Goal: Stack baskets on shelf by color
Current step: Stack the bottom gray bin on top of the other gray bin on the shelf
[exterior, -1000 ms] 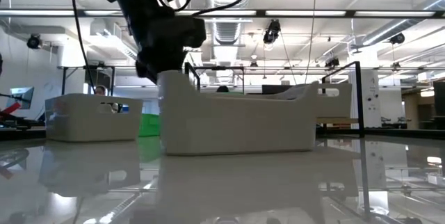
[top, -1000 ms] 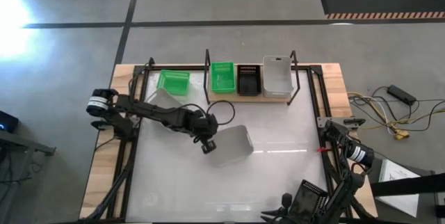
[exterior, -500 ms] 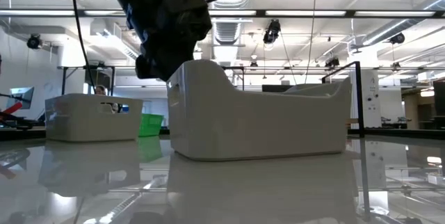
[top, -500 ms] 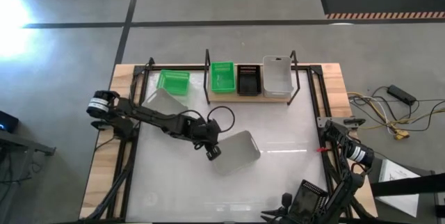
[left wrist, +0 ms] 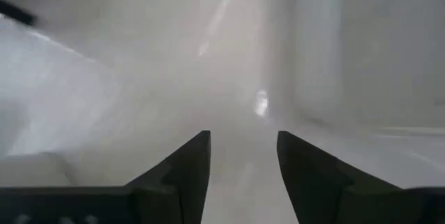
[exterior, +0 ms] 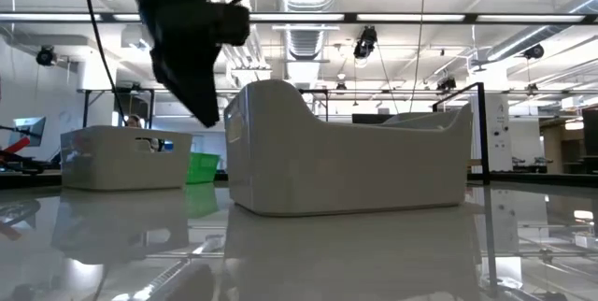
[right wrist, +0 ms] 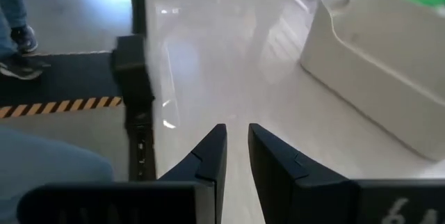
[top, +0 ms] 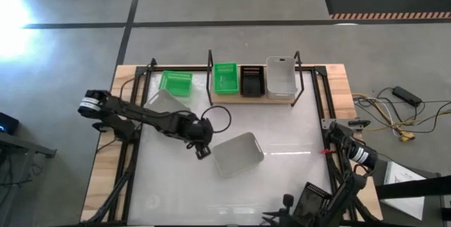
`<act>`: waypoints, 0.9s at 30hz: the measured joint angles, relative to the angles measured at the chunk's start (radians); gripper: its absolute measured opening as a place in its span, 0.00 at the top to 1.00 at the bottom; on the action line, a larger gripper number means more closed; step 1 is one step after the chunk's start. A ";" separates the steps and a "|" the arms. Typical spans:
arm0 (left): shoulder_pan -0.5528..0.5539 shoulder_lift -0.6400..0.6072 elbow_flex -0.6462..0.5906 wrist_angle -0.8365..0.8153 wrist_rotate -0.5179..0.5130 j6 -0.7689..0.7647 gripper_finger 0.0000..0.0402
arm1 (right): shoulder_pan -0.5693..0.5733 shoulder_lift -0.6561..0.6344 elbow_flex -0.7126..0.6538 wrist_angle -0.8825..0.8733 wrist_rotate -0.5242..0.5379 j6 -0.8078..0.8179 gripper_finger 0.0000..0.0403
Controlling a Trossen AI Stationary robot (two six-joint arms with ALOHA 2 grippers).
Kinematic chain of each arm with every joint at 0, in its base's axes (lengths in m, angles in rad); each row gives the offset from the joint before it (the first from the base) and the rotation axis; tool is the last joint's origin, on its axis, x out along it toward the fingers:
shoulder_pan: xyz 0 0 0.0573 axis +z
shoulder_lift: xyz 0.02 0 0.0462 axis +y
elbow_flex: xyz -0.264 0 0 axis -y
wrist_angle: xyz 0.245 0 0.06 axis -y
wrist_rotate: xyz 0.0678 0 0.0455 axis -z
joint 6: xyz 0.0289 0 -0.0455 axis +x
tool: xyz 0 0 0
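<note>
White plastic is what we have in hand at this stage: a pale basket sits alone near the middle of the bench, and our left gripper hangs just beside its left end, jaws apart and holding nothing, as the left wrist view shows. In the low view the gripper is clear of the basket's wall.

A second pale basket lies toward the far left corner, next to a green basket at the far edge. The shelf along the far edge already carries a green basket, a black basket and a pale basket side by side.

Our right gripper waits at the near right corner, jaws close together but not touching, empty.

We judge the step to be picking up the central pale basket. The next move calls for turning and shifting it on the bench, and bringing the right arm in to its right side.
</note>
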State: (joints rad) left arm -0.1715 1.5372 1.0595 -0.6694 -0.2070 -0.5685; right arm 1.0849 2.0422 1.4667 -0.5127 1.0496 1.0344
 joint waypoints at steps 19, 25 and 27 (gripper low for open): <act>-0.148 0.024 -0.276 0.773 0.093 0.043 0.85 | -0.261 0.000 -0.020 -0.380 -0.143 0.201 0.87; -0.221 0.068 -0.271 0.920 0.093 0.076 0.86 | -0.321 -0.005 -0.023 -0.556 -0.214 0.194 0.87; -0.243 0.072 -0.265 0.921 0.086 0.082 0.86 | -0.324 -0.017 -0.024 -0.675 -0.217 0.240 0.87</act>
State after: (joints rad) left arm -0.4148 1.6096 0.7948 0.2520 -0.1207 -0.4862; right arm 0.7613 2.0252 1.4429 -1.1873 0.8328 1.2744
